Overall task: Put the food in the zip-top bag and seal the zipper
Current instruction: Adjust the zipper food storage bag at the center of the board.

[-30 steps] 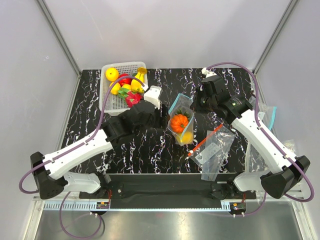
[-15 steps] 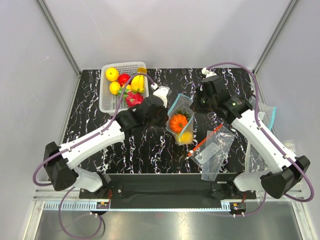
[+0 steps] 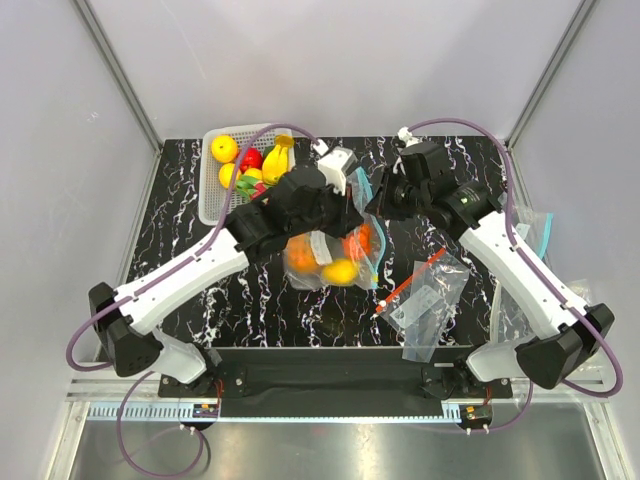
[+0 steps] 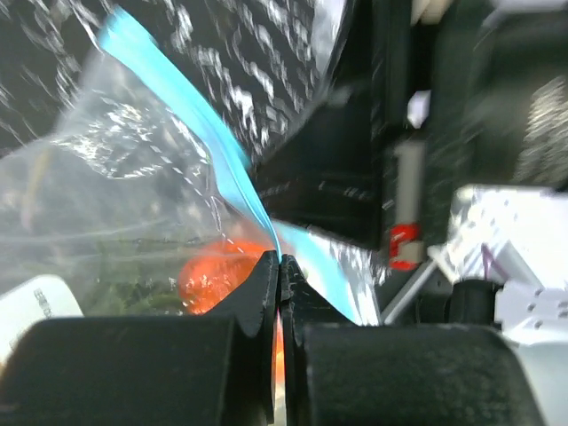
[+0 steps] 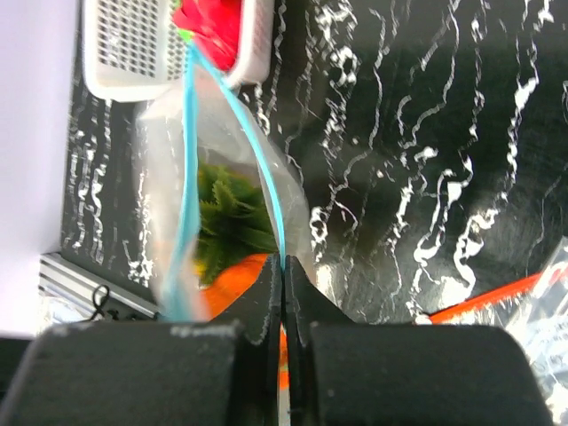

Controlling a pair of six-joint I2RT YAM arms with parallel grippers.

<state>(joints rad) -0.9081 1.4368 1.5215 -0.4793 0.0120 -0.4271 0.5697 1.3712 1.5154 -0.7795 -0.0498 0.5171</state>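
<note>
1. The white mesh basket (image 3: pixel 214 205) sits at the table's (image 3: pixel 180 270) far-left corner with spare glossy fruit in it. The left arm reaches right beside it, so a careless swing could clip its rim.
2. My left jaws are clenched on the zipper (image 4: pixel 182 98), a thin, slick teal strip. The grip is only a narrow pinch, and I judge the strip could slide out under the load.
3. The bag (image 3: pixel 305 262) is crinkly clear film. It hangs between the two arms over the middle of the table, bulging with the fruit (image 3: pixel 340 270). I can't tell whether its bottom touches the table. The fruit is smooth, rounded plastic in orange and yellow, and the spiky green crown (image 5: pixel 226 213) shows in the right wrist view. Pieces like these roll easily and would shift the weight if the bag tilts.
4. In that same view the two teal lips stand apart, so the mouth is not yet sealed. If I tip the bag toward the opening, fruit could spill out. If I pull the lips unevenly, they may meet misaligned and fail to lock, or the film may crease into the track.
5. My right jaws are clenched on the zipper's other lip, and the same slip risk applies there.
6. A second clear bag (image 3: pixel 430 295) with a red strip lies near the table's front-right. It is limp and light, and a low pass could drag it.
</note>
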